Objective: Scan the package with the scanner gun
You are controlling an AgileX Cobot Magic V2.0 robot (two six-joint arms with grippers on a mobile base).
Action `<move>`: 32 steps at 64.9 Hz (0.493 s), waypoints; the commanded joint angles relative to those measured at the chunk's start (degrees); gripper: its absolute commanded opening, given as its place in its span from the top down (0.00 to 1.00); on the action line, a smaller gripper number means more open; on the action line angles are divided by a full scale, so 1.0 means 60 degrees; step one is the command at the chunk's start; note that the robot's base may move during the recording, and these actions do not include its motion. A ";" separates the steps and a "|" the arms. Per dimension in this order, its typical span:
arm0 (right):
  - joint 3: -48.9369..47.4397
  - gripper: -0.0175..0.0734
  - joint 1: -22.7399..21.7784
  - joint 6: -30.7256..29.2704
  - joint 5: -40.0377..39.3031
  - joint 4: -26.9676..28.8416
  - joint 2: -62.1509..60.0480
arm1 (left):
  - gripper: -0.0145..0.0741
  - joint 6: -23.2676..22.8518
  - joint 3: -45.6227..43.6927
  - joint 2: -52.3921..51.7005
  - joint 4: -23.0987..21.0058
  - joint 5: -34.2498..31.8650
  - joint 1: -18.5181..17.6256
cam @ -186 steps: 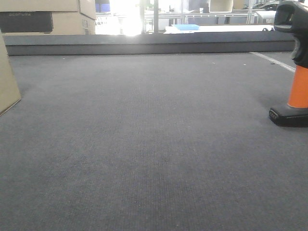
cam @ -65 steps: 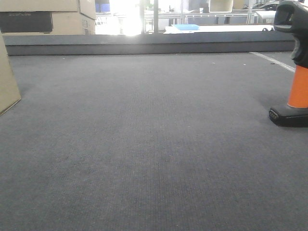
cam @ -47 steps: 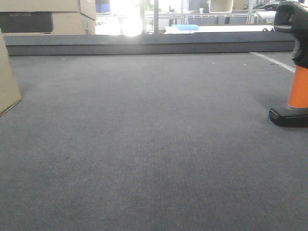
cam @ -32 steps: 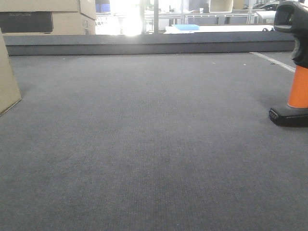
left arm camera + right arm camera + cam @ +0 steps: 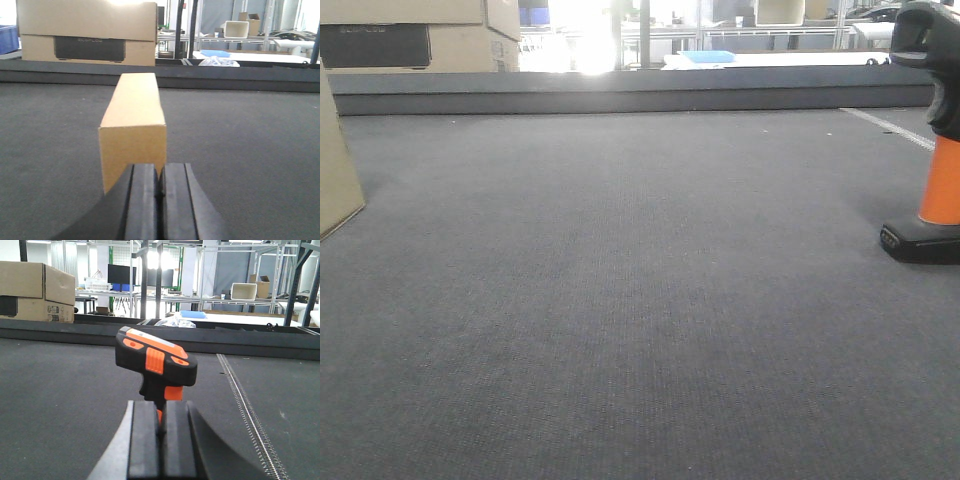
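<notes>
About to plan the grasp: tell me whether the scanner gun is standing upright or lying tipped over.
Upright. In the front view the scanner gun stands on its flat black base on the grey mat, orange handle vertical, black head on top.

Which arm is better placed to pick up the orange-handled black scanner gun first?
Right, probably. The right gripper, jaws together, sits directly before the orange-handled black scanner gun; the left gripper faces the slim tan cardboard package.

Matt tan cardboard package (image 5: 133,125); smooth black-and-orange plastic scanner gun (image 5: 155,363); rough grey carpet (image 5: 640,300).
</notes>
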 commanded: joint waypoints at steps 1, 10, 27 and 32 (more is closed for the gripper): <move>0.0009 0.99 0.0008 -0.0005 -0.0249 -0.0048 -0.0025 | 0.96 -0.0100 -0.0019 -0.0033 -0.0052 -0.0117 0.0084; 0.0009 0.99 0.0008 -0.0005 -0.0249 -0.0048 -0.0025 | 0.96 -0.0100 -0.0019 -0.0033 -0.0052 -0.0075 0.0075; 0.0009 0.99 0.0008 -0.0005 -0.0249 -0.0048 -0.0025 | 0.96 -0.0100 -0.0019 -0.0033 -0.0052 -0.0056 0.0075; 0.0009 0.99 0.0008 -0.0005 -0.0249 -0.0048 -0.0025 | 0.96 -0.0100 -0.0019 -0.0033 -0.0052 -0.0056 0.0075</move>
